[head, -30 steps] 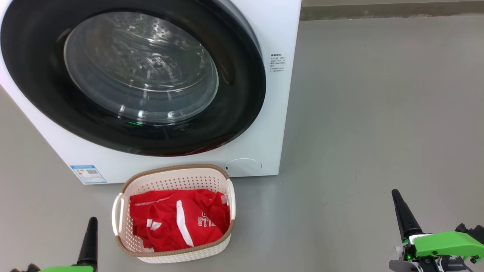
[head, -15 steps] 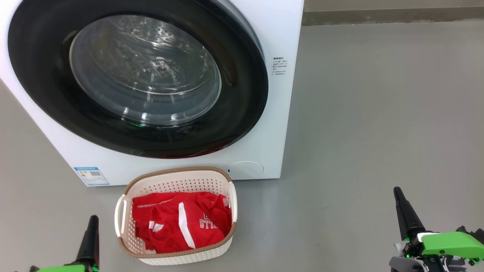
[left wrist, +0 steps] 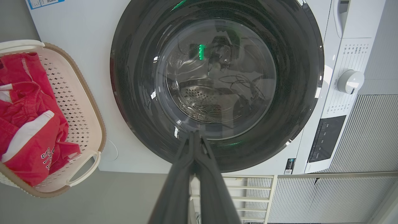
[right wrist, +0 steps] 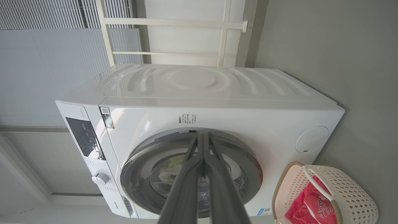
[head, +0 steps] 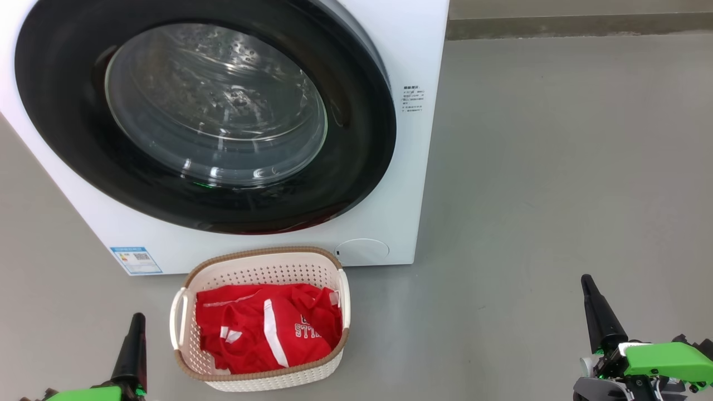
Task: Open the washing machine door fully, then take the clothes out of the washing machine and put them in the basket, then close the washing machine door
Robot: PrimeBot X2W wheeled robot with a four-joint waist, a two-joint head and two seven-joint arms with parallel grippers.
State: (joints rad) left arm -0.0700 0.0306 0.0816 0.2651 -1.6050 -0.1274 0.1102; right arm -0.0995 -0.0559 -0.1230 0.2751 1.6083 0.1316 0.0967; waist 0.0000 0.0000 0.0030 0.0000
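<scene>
Now you see the washing machine door (head: 206, 117) sitting flush against the front of the washing machine (head: 415, 55), with the steel drum showing dimly through its glass. The basket (head: 262, 266) stands on the grey floor (head: 557, 167) just in front of the machine, below the door's lower rim and between the blue sticker (head: 136, 260) and the round cap (head: 362, 252). The clothes (head: 267, 328) lie crumpled inside the basket, red with white stripes and lettering facing up.

Your left claw (head: 137, 323) hangs near the basket's left handle without touching it. Its fingers are pressed together on nothing, as the left wrist view confirms. Your right claw (head: 586, 284) is well apart from the basket, over bare floor on the right. Its fingers are also together and empty, and in the right wrist view they point towards the door.
</scene>
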